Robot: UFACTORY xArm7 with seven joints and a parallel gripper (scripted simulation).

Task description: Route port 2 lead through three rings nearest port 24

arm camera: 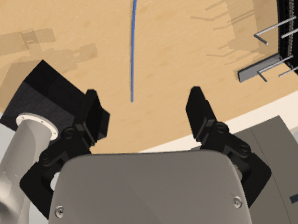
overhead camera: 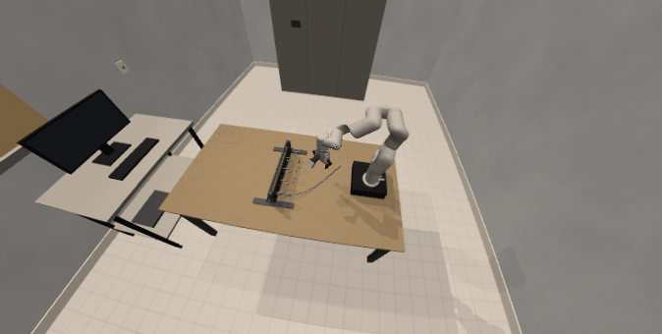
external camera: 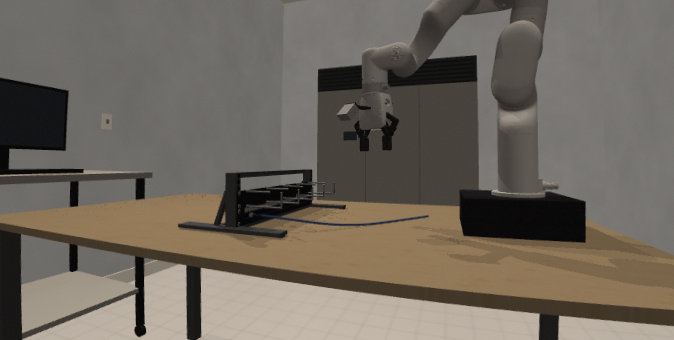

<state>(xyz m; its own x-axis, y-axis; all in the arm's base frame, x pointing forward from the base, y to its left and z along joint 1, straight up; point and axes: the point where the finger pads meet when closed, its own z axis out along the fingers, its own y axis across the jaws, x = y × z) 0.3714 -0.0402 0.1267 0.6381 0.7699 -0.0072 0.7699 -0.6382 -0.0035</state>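
Lead point(external camera: 345, 222): blue, lying flat on the table point(external camera: 350, 265), runs from the rack's near end out toward the robot base point(external camera: 522, 217). Free end point(arm camera: 132, 98) loose on the wood, well apart from any ring. In the wrist view the tip sits between the two fingers in frame, but far below them. Not threaded through anything as far as I can tell.

Rack point(external camera: 260, 205): black frame on two feet, upright, mid-table. Metal rings point(external camera: 320, 191) stick out of its front toward the arm; port plates too small to read, so the port-24 end is taken as the end away from where the lead plugs in.

Gripper point(external camera: 374, 145): high above the table, pointing down, jaws spread wide, nothing in them.

Step, as I judge it: approach for the first grasp, nothing routed yet. Next move calls for a straight descent onto the lead near its free end, jaws straddling the cable crosswise, then closing without shoving the loose rack.
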